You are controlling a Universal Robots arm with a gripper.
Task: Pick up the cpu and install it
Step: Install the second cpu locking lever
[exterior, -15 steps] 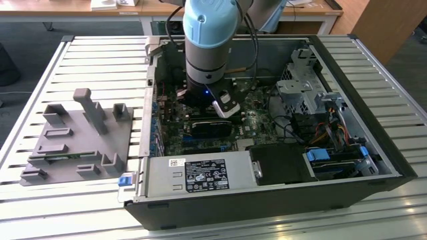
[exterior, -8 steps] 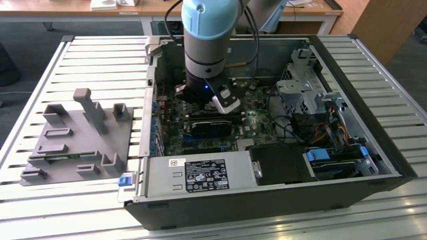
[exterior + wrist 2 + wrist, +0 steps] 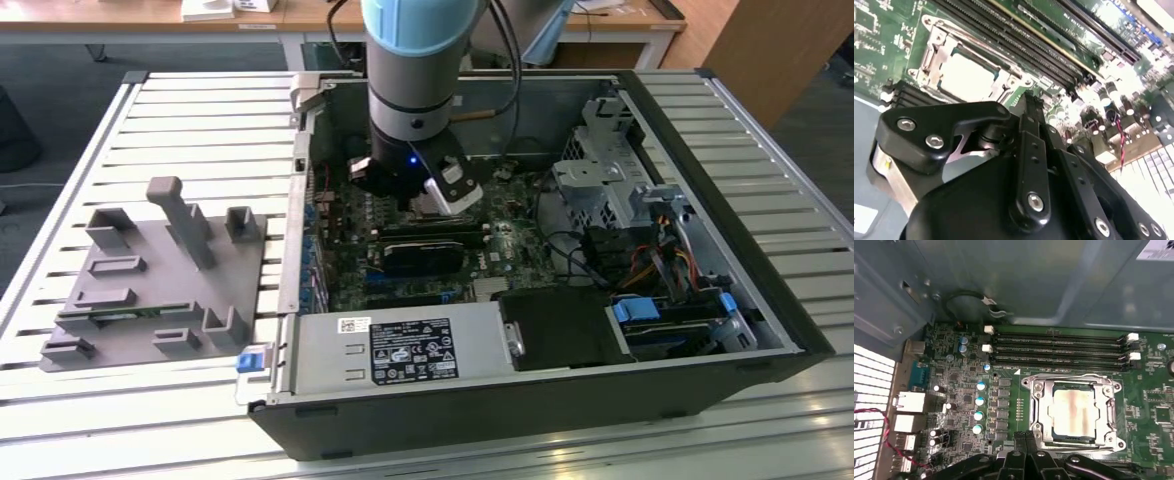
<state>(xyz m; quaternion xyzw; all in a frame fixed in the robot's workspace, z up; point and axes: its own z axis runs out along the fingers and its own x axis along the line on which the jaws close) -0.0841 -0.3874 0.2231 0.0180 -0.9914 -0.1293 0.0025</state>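
The small silvery-grey square cpu [image 3: 1077, 412] sits in its metal-framed socket [image 3: 1040, 390], placement seemingly done, the black pincer [image 3: 1025, 439] clenched empty just beside it.

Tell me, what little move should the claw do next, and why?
Probably lift straight up a little. The small silvery-grey square cpu already lies inside the metal-framed socket, and the black claw sits shut and empty beside that frame, so its work there looks finished.

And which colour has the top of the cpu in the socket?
Silvery-grey with a pale, shiny middle; the cpu shows best in the first wrist view.
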